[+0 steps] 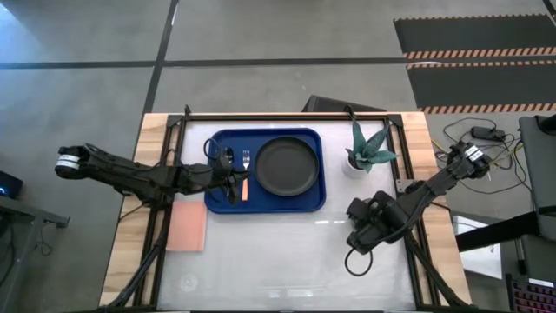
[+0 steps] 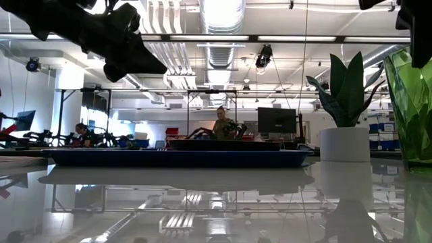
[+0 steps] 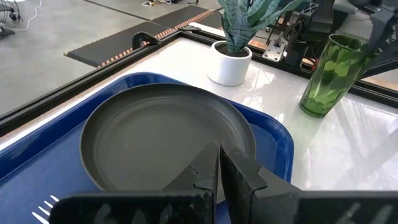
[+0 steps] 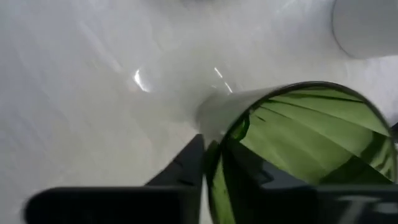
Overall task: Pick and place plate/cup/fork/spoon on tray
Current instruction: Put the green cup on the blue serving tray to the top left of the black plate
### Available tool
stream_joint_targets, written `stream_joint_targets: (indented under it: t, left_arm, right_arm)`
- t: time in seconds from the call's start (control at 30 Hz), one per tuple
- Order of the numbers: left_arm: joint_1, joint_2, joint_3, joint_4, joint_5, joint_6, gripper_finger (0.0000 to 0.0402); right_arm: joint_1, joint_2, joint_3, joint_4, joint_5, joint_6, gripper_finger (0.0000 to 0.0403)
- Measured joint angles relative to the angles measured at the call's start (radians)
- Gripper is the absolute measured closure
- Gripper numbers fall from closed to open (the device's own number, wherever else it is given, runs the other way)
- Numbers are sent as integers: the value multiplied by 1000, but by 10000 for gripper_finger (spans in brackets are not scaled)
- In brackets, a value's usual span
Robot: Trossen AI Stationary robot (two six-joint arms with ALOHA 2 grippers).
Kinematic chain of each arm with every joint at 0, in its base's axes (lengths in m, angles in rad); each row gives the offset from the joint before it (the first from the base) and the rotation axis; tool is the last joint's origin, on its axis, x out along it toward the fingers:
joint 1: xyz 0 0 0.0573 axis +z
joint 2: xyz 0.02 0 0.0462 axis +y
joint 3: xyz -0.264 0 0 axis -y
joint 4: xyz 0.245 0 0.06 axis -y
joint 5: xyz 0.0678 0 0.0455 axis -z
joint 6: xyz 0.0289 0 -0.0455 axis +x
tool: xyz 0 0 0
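Observation:
The blue tray lies at the table's middle far side. The black plate lies on its right half, and the fork with the orange handle lies left of the plate. My left gripper is shut above the tray's left part, beside the fork; its shut fingers point toward the plate. The spoon lies left of the fork, partly hidden by my left gripper. The green cup stands upright on the table right of the tray, also in the low view. My right gripper is shut on it. My right gripper holds the cup by its rim, one finger outside the wall and one inside, seen through the green wall. The fingers come from above, slanting down. The cup stands upright with its base on the table.
A spiky plant in a white pot stands between the tray's right end and my right arm. A pink flat rectangle lies at the table's left, near the tray's near-left corner. The white table near the front edge is bare.

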Motion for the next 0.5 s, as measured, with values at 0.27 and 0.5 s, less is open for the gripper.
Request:
stream_joint_targets:
  t: [0.27, 0.5]
  left_arm:
    - [0, 0, 0, 0, 0, 0, 402]
    - [0, 0, 0, 0, -10, 2, 402]
  right_arm:
    - [0, -5, 0, 34, -50, -37, 393]
    - [2, -2, 54, 61, -39, -125, 394]
